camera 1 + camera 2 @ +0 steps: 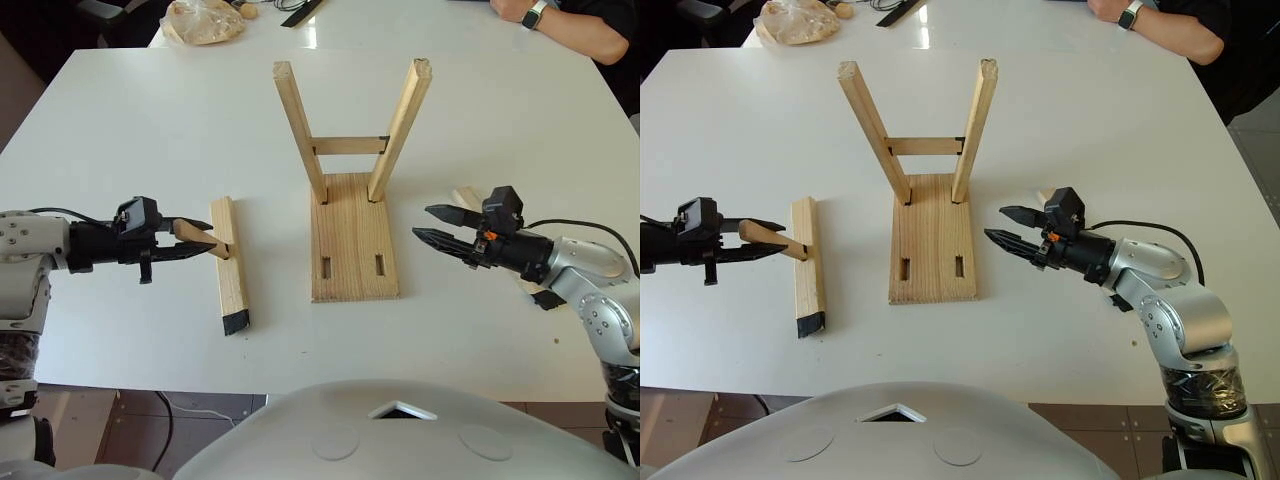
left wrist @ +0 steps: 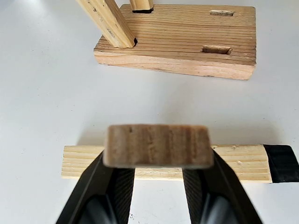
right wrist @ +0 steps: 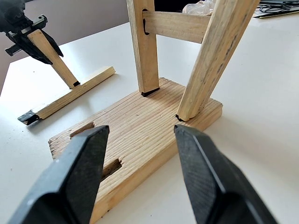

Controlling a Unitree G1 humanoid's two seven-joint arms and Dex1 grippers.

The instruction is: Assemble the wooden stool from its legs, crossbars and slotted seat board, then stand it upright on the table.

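The slotted seat board (image 1: pixel 352 240) lies flat mid-table. Two legs (image 1: pixel 300 115) (image 1: pixel 402 115) stand in its far slots, joined by a crossbar (image 1: pixel 348 145). Its two near slots (image 1: pixel 326 266) are empty. Left of the board a loose leg (image 1: pixel 230 265) lies on the table with a short crossbar (image 2: pixel 158 145) sticking out of its side. My left gripper (image 1: pixel 212 243) is shut on that crossbar. My right gripper (image 1: pixel 432 225) hovers open just right of the board, with nothing between its fingers (image 3: pixel 79 172). Another wooden leg (image 1: pixel 465 197) lies partly hidden under the right arm.
A clear plastic bag (image 1: pixel 203 20) and a black object (image 1: pixel 300 10) sit at the table's far edge. A person's arm with a wristwatch (image 1: pixel 560 22) rests at the far right corner. Bare white table (image 1: pixel 120 130) lies around the parts.
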